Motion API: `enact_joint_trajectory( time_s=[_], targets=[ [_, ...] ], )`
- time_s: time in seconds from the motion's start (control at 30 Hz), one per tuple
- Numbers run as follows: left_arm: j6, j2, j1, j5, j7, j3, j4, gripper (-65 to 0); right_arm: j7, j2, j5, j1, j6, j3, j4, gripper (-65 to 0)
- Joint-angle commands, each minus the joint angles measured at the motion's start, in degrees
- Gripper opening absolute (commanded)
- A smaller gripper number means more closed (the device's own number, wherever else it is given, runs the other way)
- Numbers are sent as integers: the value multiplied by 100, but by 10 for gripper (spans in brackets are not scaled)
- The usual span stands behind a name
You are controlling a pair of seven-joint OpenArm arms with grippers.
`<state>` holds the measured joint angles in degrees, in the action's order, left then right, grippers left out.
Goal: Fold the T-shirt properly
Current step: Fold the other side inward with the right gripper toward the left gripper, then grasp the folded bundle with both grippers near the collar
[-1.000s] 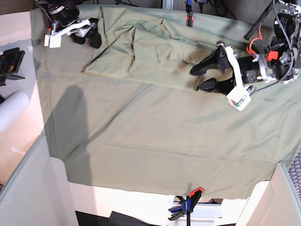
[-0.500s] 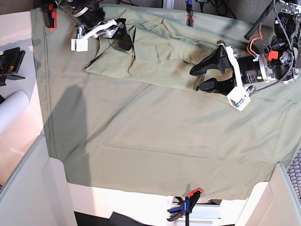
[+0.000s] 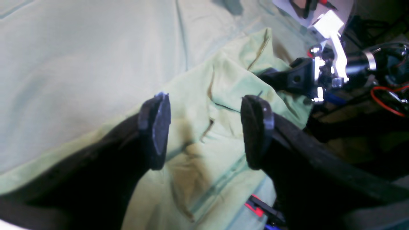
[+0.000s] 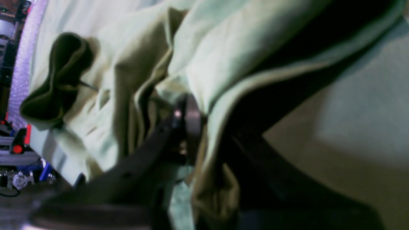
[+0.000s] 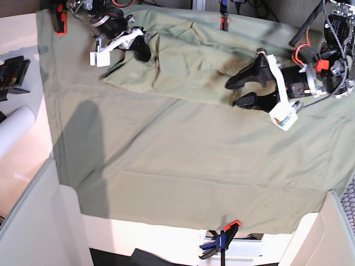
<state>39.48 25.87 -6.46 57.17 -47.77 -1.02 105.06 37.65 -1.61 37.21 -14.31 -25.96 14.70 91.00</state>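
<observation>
The pale yellowish-green T-shirt [image 5: 188,64] lies crumpled at the far side of the table on the greyer tablecloth [image 5: 183,166]. My right gripper [image 5: 143,51] is at the shirt's left end. In the right wrist view it [image 4: 188,127] is shut on a fold of the T-shirt [image 4: 207,54]. My left gripper [image 5: 233,93] hovers open at the shirt's right end. In the left wrist view its fingers [image 3: 155,127] stand wide apart over the T-shirt [image 3: 223,80] with nothing between them. The right gripper [image 3: 274,76] shows beyond.
Red clamps [image 5: 223,22] [image 5: 59,19] pin the tablecloth at the far edge, and a blue and red clamp [image 5: 219,241] pins it at the near edge. A white roll [image 5: 14,130] and a black device [image 5: 11,72] lie off the left side.
My right gripper has moved rightwards along the far edge onto the shirt's left end and closed on its fabric. The left arm has stayed where it was, still open.
</observation>
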Motion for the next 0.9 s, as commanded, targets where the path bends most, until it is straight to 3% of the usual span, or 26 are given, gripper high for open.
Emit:
enact_joint_trajectory(
  time_s=[0.0,0.23,0.6,0.77,0.87],
  targets=[
    [52,66,76,129,146,142,107,-272,-59,-13,-72,83,-46,-79,-22,-650],
    [52,68,74,131,142,870,107,-272,-98,-146,-122,140,-46,50,0,-650],
    [52,240,66,133,118,1346,105,-272,-98,-1228,-79,140,-46,1574,55,-650],
    [52,240,57,133,118,1346,105,-272,-98,-1604,76,144,-44,1799,55,-650],
    [52,240,52,131,118,1346,105,-272,-68,-1646,295,166,-48,1794,122,-650]
  ],
)
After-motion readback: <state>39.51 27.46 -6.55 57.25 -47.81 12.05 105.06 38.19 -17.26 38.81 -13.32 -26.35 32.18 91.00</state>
